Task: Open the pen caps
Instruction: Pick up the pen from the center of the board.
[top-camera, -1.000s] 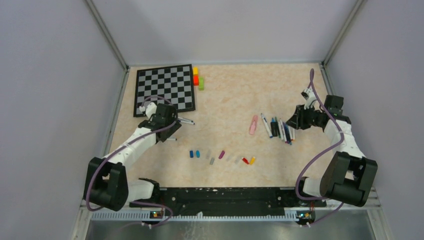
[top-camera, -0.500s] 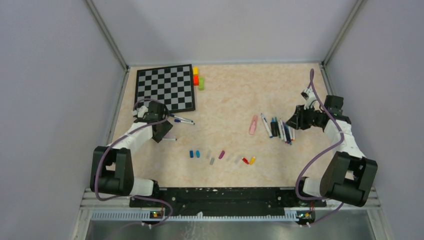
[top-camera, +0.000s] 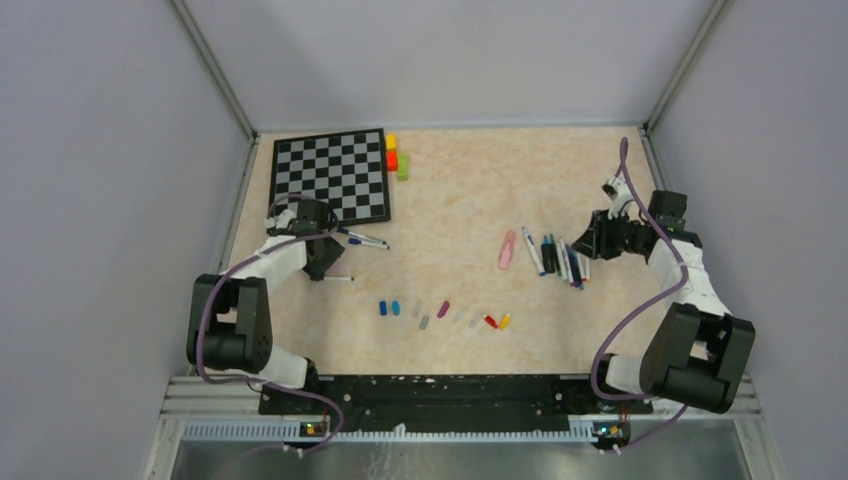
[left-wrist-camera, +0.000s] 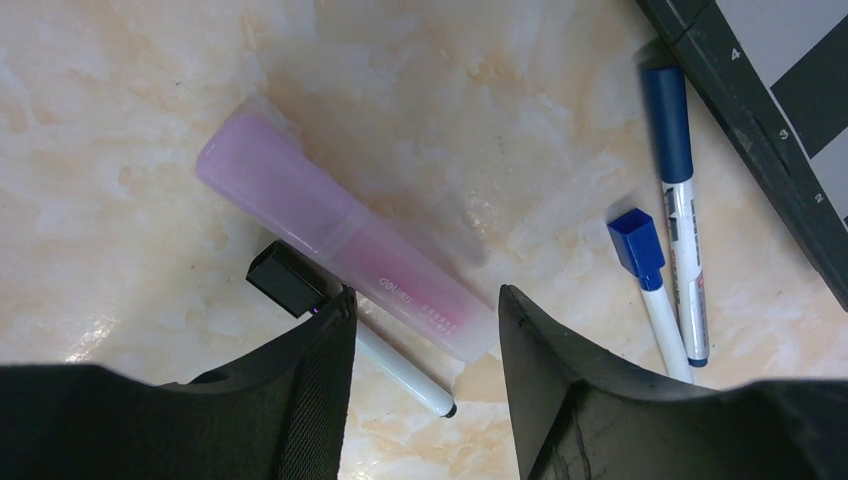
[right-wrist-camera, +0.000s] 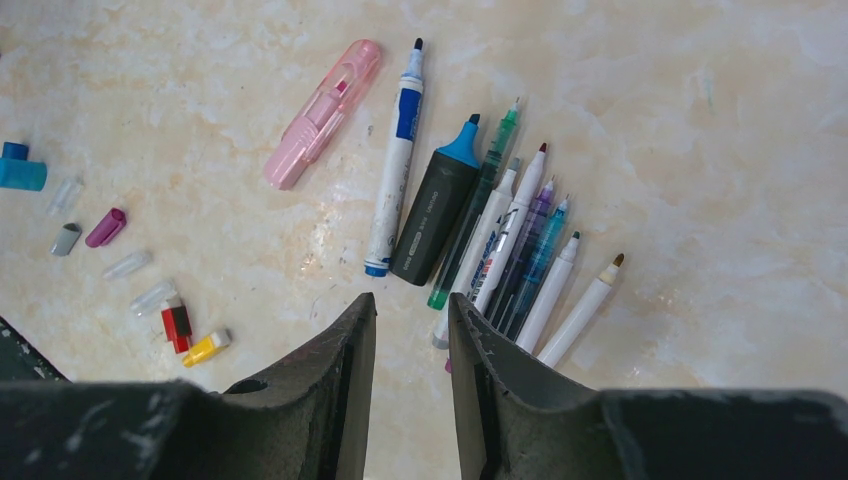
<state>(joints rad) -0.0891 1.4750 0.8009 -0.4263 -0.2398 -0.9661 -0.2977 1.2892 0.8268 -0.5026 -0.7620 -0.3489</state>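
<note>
My left gripper (left-wrist-camera: 425, 320) is open, low over the table near the chessboard corner. Its jaws straddle the near end of a capped pink highlighter (left-wrist-camera: 330, 225) and a thin white pen (left-wrist-camera: 400, 368) with a black cap (left-wrist-camera: 287, 280). Two blue-capped pens (left-wrist-camera: 672, 215) lie to the right of them. My right gripper (right-wrist-camera: 412, 305) is open with nothing in it, hovering just short of a row of uncapped pens (right-wrist-camera: 500, 225) and a second pink highlighter (right-wrist-camera: 322, 112). Loose pen caps lie in a line: blue (top-camera: 388, 308), magenta (top-camera: 443, 309), red (top-camera: 490, 321), yellow (top-camera: 505, 321).
The chessboard (top-camera: 330, 178) fills the far left of the table, with yellow, red and green blocks (top-camera: 394, 156) at its right edge. Side walls stand close to both arms. In the left wrist view the board's dark rim (left-wrist-camera: 760, 150) runs just right of the blue pens.
The left elbow has moved forward and slightly away from the left wall, its gripper has shifted slightly left, and its jaws have narrowed. The right arm has not moved.
</note>
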